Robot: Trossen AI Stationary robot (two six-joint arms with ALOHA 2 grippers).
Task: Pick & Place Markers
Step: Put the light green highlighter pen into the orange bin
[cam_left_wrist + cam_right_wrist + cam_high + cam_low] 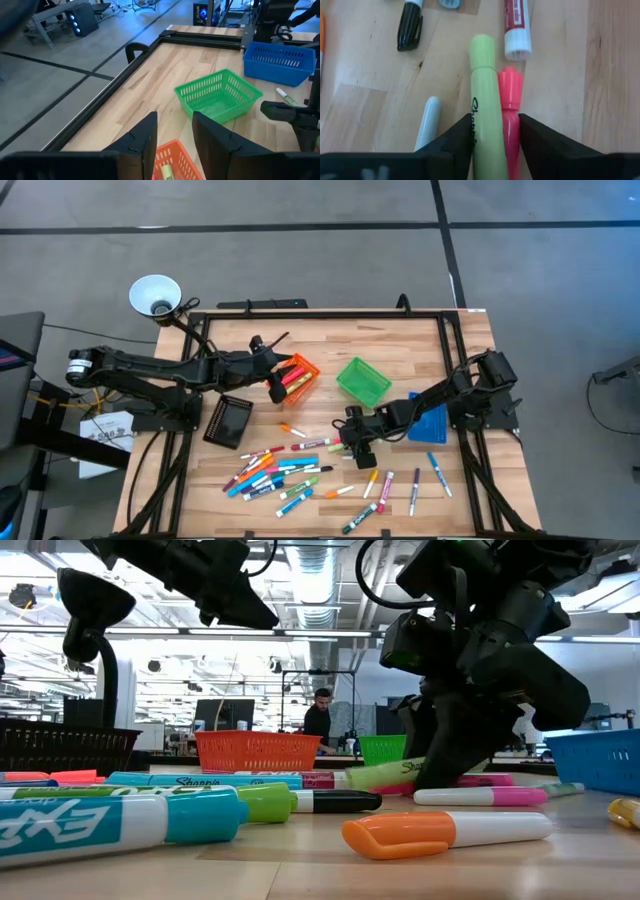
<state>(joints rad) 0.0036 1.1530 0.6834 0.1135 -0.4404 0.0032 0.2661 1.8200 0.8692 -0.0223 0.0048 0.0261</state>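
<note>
Down on the worktop (460,395), the right pincer (495,132) pinches a yellow-green marker (482,95) and a pink marker (509,100) together; the left pincer (174,137) hangs part-shut above the orange bin (298,377).

place: open-plan lab/office | cues: exposed ceiling ducts (320,615), monitors (225,712), concrete floor (300,255)

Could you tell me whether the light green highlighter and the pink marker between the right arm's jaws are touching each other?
Touching. The right wrist view shows the light green highlighter lying flush against the pink marker, side by side with no gap, between the right gripper jaws.
</note>
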